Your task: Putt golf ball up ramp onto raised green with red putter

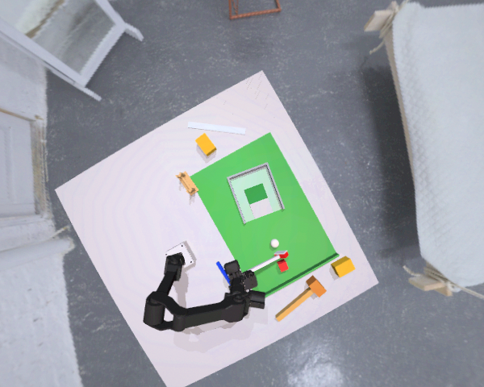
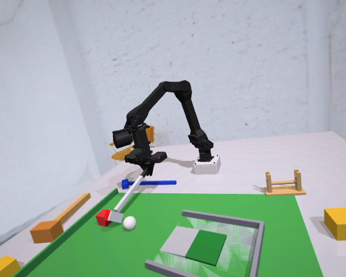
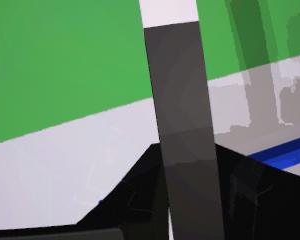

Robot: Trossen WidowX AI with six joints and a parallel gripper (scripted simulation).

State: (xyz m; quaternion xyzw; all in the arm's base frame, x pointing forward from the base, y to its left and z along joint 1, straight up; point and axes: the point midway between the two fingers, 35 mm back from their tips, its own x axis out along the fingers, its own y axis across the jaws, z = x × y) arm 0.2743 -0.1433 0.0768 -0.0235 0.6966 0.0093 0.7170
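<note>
My gripper (image 1: 245,276) (image 2: 147,171) is shut on the dark handle of the red putter (image 1: 265,264) (image 2: 129,193) (image 3: 182,90). The white shaft slants down over the mat. Its head, red with a pale face, is low between the red cube (image 1: 282,266) (image 2: 101,219) and the white golf ball (image 1: 274,243) (image 2: 130,223). The pale face is toward the ball, with a small gap in the top view. Whether the head touches the mat is unclear. The ramp (image 1: 260,209) (image 2: 178,240) leads up to the raised dark green square (image 1: 256,193) (image 2: 207,247).
Grey walls (image 1: 235,201) (image 2: 222,217) enclose the green on three sides. A blue club (image 1: 223,271) (image 2: 158,182) (image 3: 287,160) lies beneath the arm. An orange mallet (image 1: 316,286) (image 2: 46,231) lies outside the dark green rail (image 1: 302,272) (image 2: 68,228). A wooden rack (image 1: 187,183) (image 2: 283,191) stands beside the mat.
</note>
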